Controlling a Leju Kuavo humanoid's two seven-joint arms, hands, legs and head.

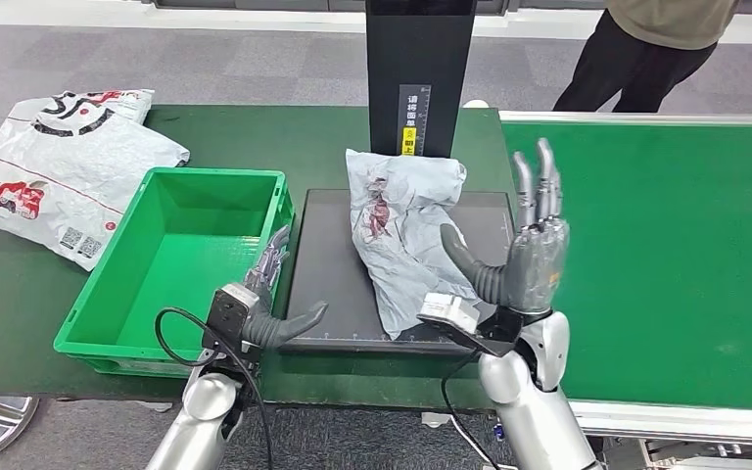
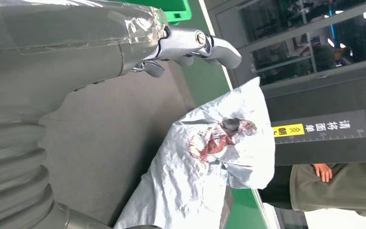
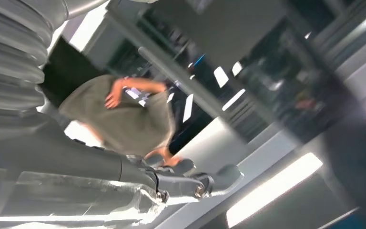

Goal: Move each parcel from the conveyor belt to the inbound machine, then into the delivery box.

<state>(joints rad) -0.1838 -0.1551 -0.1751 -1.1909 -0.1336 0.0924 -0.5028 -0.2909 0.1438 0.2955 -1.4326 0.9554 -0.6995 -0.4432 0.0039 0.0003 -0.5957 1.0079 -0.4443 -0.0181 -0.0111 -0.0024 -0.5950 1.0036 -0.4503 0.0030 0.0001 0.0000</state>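
Beside the raised right fingers (image 1: 546, 186), on their outer side, runs the conveyor belt (image 1: 676, 255), bare green where visible. Just inward of them lies the inbound machine (image 1: 328, 264), a dark platform under a black post. Beyond the left fingers (image 1: 272, 257), on their outer side, sits the delivery box (image 1: 181, 259), holding no parcel. On the platform, between both hands, rests the crumpled grey parcel (image 1: 401, 230). Right hand (image 1: 529, 250): fingers spread upright, holding nothing. Left hand (image 1: 259, 313): fingers apart at the platform edge, holding nothing. Judged stage: belt-to-machine transfer complete; transfer into the box remains.
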